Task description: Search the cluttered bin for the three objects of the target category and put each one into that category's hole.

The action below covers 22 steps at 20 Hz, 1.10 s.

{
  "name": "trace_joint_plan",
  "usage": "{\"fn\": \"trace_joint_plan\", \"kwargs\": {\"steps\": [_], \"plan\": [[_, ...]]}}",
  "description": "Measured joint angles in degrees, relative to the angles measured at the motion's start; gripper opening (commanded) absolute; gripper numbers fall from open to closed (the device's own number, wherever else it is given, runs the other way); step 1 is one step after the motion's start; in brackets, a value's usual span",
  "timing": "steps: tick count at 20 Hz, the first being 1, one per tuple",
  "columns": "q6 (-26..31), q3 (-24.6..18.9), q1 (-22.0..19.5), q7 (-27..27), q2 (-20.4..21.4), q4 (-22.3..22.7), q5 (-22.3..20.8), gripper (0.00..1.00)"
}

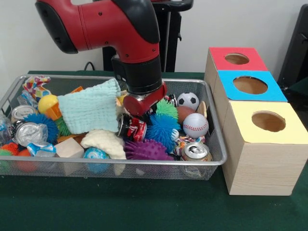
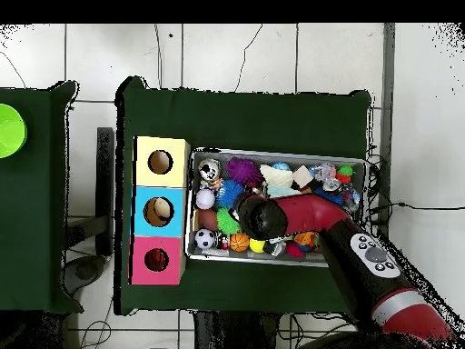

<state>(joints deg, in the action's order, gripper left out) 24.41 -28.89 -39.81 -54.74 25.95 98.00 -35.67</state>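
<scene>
A: Start at the left of the wire bin. What sits there?

B: Crushed silver cans, a yellow ball, a blue spiky ball. Then a mint washcloth draped over the pile, with a wooden block and a cream cloth in front of it.

A: And the gripper?

B: The gripper is down in the middle of the bin, right behind a red and black can. Whether the fingers are spread or pinched, I cannot tell; the wrist housing hides them in both views.

A: So the can is the target?

B: Probably. Which category is wanted isn't shown, but the arm is right behind that can. It lies wedged between the washcloth and a blue spiky ball, with a purple spiky ball just in front.

A: How should the pick go?

B: Close across the can's narrow body, not its ends, and lift straight up so the washcloth edge doesn't drag along.

A: Further right?

B: A soccer ball, a baseball, another silver can, then the three boxes: red, blue, yellow. In the overhead view the blue hole already holds something pale.
</scene>
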Motion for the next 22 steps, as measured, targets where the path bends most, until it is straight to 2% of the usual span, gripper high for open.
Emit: {"fn": "trace_joint_plan", "kwargs": {"steps": [9, 22], "plan": [[2.83, -2.53, -4.65, 0.01, 3.28, 1.29, 0.00, 0.00], [8.36, -5.49, -10.46, 0.05, 4.27, 1.33, -0.02, 0.00]]}}
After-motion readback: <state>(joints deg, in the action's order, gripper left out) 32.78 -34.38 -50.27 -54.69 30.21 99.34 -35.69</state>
